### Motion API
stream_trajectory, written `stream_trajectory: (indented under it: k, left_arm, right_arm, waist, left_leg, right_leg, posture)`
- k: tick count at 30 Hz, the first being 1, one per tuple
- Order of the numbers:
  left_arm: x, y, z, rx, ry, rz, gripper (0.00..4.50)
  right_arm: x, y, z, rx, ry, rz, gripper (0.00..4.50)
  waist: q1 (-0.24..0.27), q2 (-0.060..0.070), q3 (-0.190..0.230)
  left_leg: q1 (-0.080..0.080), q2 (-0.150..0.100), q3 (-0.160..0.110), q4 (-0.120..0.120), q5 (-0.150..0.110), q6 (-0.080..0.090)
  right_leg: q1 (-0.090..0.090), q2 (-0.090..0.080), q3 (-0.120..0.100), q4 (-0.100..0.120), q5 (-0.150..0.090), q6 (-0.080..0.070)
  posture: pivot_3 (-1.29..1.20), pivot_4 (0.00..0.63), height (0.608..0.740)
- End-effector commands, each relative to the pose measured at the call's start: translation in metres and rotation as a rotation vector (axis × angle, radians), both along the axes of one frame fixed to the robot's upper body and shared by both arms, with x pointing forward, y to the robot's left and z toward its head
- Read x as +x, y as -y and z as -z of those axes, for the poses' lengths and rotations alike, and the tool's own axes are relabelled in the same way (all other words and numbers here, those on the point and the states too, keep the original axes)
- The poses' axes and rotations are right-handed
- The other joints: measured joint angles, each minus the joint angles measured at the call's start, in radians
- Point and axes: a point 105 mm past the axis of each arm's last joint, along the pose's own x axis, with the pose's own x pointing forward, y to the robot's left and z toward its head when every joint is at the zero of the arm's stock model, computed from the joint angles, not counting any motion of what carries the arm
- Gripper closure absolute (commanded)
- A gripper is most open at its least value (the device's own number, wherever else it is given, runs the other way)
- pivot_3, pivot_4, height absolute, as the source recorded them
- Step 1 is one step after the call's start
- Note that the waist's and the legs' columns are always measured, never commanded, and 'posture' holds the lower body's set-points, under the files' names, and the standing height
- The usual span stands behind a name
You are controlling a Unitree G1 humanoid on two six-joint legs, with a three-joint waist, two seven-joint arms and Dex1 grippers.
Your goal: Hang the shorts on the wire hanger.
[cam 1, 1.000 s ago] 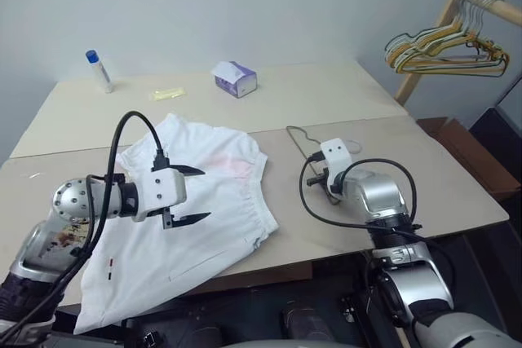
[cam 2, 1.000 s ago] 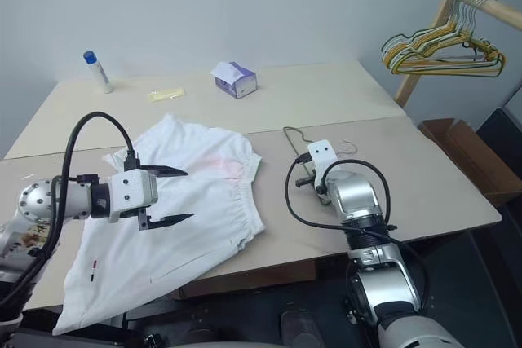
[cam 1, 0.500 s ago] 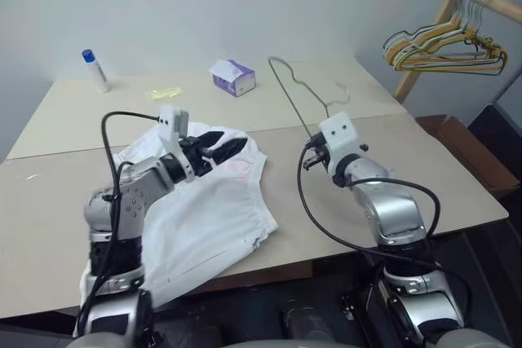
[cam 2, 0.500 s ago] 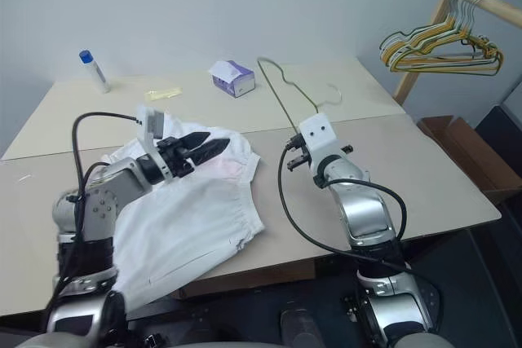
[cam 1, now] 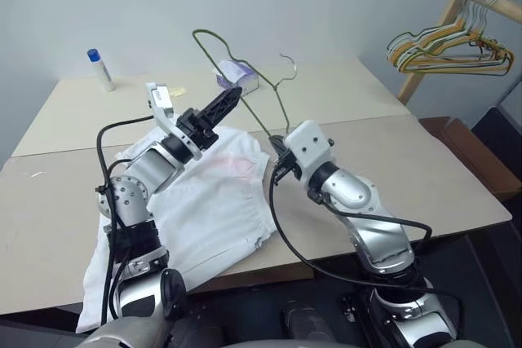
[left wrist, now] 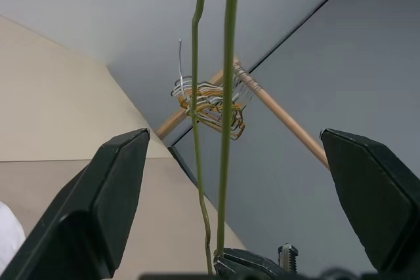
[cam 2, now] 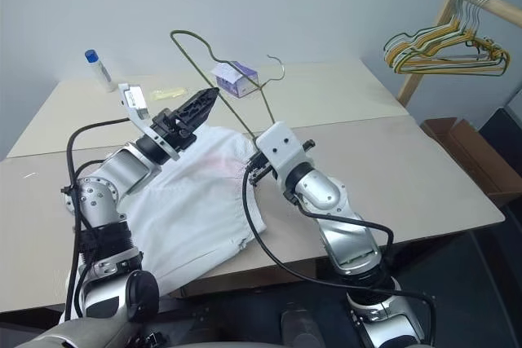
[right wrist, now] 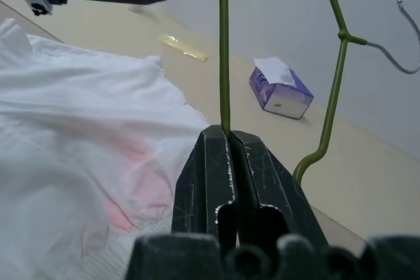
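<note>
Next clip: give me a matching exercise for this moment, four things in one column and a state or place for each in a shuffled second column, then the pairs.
Column one:
1. wire hanger
2. shorts
3. left tool
4. tissue box

Column two:
A. open, raised above the cloth, holding nothing
B. lying spread on the table, partly over its near edge
C. held up in the air by the shut right tool
D. standing on the far part of the table

Pairs: 1-C, 2-B, 3-A, 4-D
</note>
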Motion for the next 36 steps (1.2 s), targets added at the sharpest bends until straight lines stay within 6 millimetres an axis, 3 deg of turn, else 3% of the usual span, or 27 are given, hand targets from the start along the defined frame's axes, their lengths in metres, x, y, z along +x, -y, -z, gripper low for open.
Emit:
stream_trajectory:
  k: [1,14,22,26,29,33,36]
  left_arm:
    - [0.003,0.006,-0.01,0.046,0.035,-0.009,0.38]
    - [0.014,0.006,-0.01,0.016,-0.006,-0.034,4.46]
    - [0.01,0.008,-0.011,0.037,0.025,-0.034,4.46]
    - [0.01,0.005,-0.016,0.042,0.07,-0.052,4.5]
    - [0.008,0.004,-0.016,0.128,0.127,-0.041,4.5]
    - [0.003,-0.005,-0.027,0.163,0.23,0.006,4.5]
    - [-0.01,-0.013,-0.042,0.188,0.371,0.087,4.5]
  right_arm:
    - [-0.007,-0.001,-0.019,0.004,0.111,-0.021,4.5]
    - [-0.009,-0.002,-0.007,-0.123,0.208,-0.012,4.5]
    - [-0.006,-0.003,-0.001,-0.271,0.316,0.011,4.5]
    - [-0.008,-0.006,-0.009,-0.269,0.367,-0.004,3.41]
    - [-0.01,-0.006,-0.018,-0.236,0.378,-0.029,2.34]
    - [-0.021,0.001,-0.03,0.002,0.115,-0.212,1.0]
    - [-0.029,0.014,-0.041,0.141,-0.088,-0.369,1.0]
  waist:
    - [0.0,0.0,0.0]
    - [-0.001,0.0,0.0]
    - [-0.001,0.0,0.0]
    - [-0.003,0.0,0.0]
    - [-0.003,0.0,0.0]
    - [-0.001,0.0,0.0]
    - [0.0,0.0,0.001]
  left_leg:
    - [0.0,0.0,0.0,0.0,0.0,0.0]
    - [0.0,-0.001,0.002,0.0,0.0,0.0]
    - [0.0,-0.001,0.002,0.0,0.0,0.0]
    - [0.0,-0.001,0.003,0.0,0.0,0.0]
    - [0.0,-0.002,0.003,0.0,0.0,0.0]
    - [0.0,-0.002,0.002,0.0,0.0,0.0]
    - [0.0,-0.002,-0.001,0.0,0.0,0.0]
  right_leg:
    - [0.0,0.0,0.0,0.0,0.0,0.0]
    - [0.0,0.0,0.0,-0.001,0.0,0.0]
    - [0.0,-0.001,0.0,-0.001,0.0,0.0]
    - [0.0,-0.001,0.0,-0.001,0.0,0.0]
    - [0.001,-0.001,0.0,-0.001,0.0,0.0]
    - [0.001,-0.001,0.0,-0.002,0.0,0.0]
    - [0.001,-0.001,0.0,-0.002,0.0,0.0]
  posture:
    - [-0.11,0.0,0.74]
    - [-0.11,0.0,0.74]
    - [-0.11,0.0,0.74]
    - [-0.11,0.0,0.74]
    - [-0.1,0.0,0.74]
    - [-0.09,0.0,0.74]
    - [-0.08,0.0,0.74]
